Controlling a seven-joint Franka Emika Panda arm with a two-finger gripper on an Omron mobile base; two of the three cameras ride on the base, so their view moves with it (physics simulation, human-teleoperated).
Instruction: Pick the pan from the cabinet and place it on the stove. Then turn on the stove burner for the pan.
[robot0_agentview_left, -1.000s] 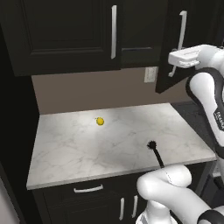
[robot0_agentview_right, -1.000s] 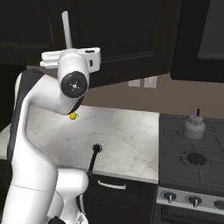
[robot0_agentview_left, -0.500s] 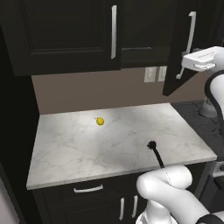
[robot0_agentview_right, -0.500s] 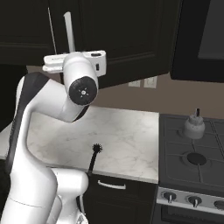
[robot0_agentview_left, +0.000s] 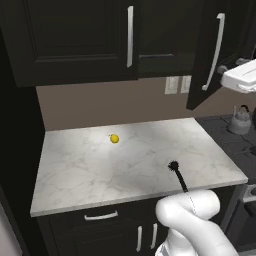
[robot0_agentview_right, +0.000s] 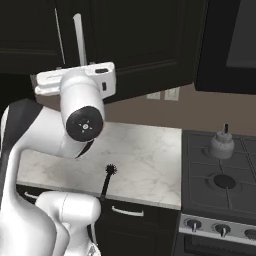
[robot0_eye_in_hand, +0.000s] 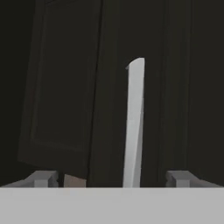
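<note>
One cabinet (robot0_agentview_left: 210, 55) door at the upper right of the left base view has swung ajar and the jaws, now spread wide, have let go of its handle (robot0_eye_in_hand: 134, 127), so the pan, not yet visible, is presumably still inside.

White marble counter (robot0_agentview_left: 100, 170). Bearing a small yellow object (robot0_agentview_left: 114, 138) toward the back, well apart from a black brush (robot0_agentview_left: 176, 172) near the front edge. Dark stove (robot0_agentview_right: 220, 175) alongside, carrying a silver kettle (robot0_agentview_right: 222, 144) at the rear.
</note>
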